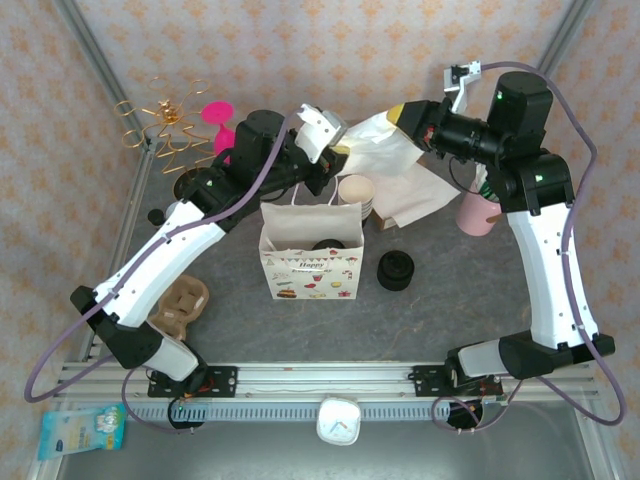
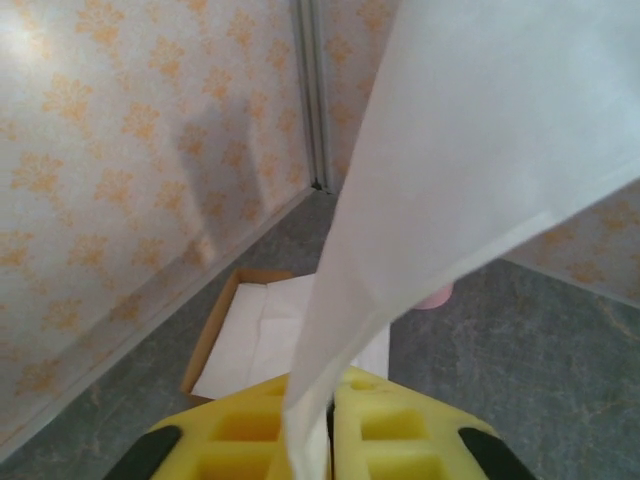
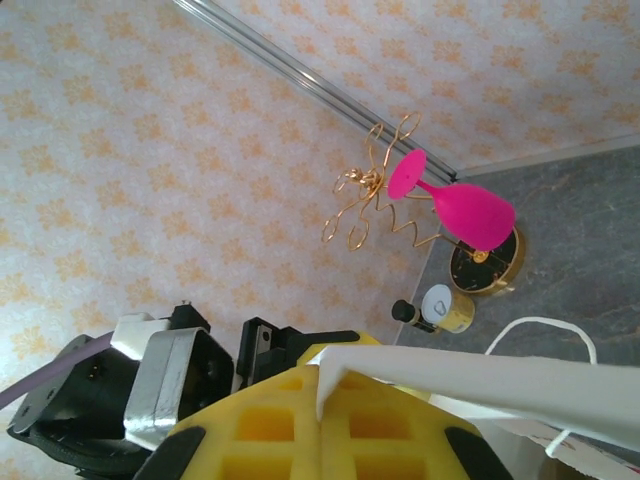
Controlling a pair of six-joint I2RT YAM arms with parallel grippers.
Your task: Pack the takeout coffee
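White paper (image 1: 390, 160) hangs between the two arms, with right hand (image 3: 320, 410) pinched tight on an edge and left hand still closing on another. Takeout coffee (image 1: 328, 244), judged by its black lid, sits inside the gift bag (image 1: 310, 275), below and just nearward of the left hand. Next move, probably: close the left hand on the paper and let go with the right.

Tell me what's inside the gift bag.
Through the open top of the gift bag, a dark round shape shows, possibly a cup lid. The bag's walls cover anything lower down.
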